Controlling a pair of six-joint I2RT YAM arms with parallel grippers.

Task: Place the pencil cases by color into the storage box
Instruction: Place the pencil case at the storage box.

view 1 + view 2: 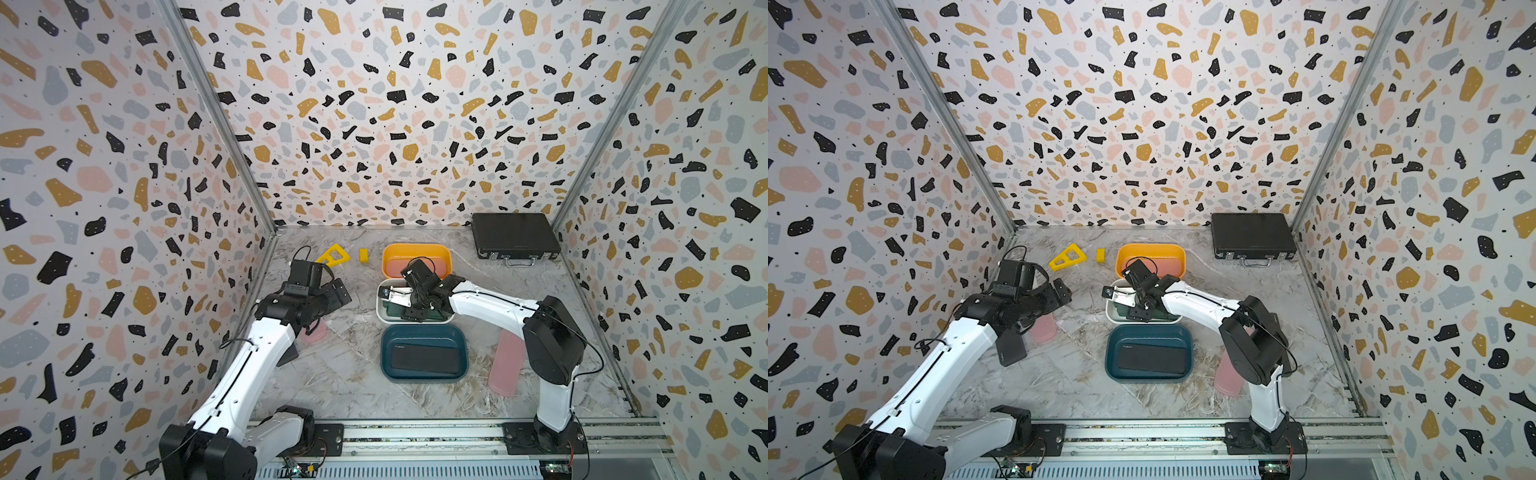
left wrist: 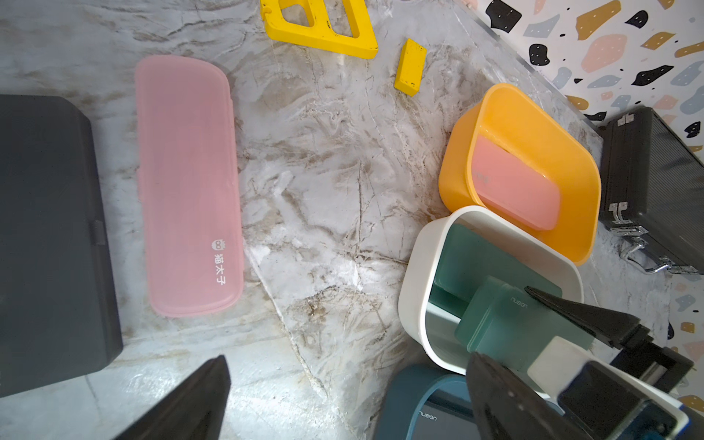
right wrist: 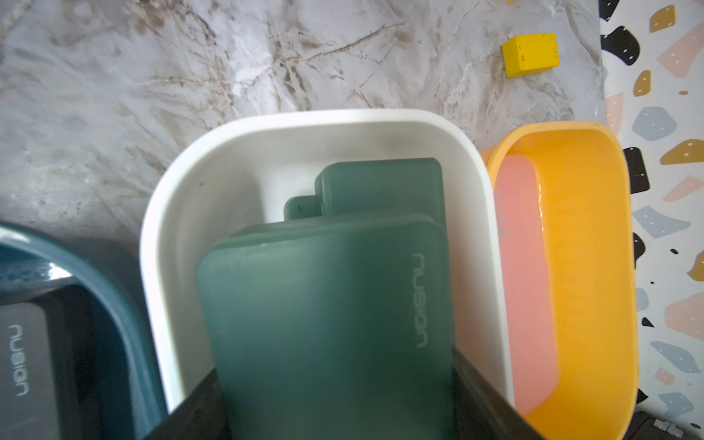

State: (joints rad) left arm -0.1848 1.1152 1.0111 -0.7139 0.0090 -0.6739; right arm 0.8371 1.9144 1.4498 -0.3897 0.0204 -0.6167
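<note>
While the right hand [image 3: 335, 365] clasps a green pencil case [image 3: 324, 304] across its width, tilted inside the white box [image 3: 228, 152] over another green case [image 3: 381, 183], the left hand [image 2: 348, 356] hangs wide open above the table [image 2: 324, 171] near a loose pink case [image 2: 188, 183].

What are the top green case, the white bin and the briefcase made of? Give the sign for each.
Top green pencil case: probably plastic, matte frosted; dull even surface, pale lettering. White bin: smooth plastic, it seems; rounded moulded rim. Black briefcase: ribbed shell, material unclear; shiny metal latches.
</note>
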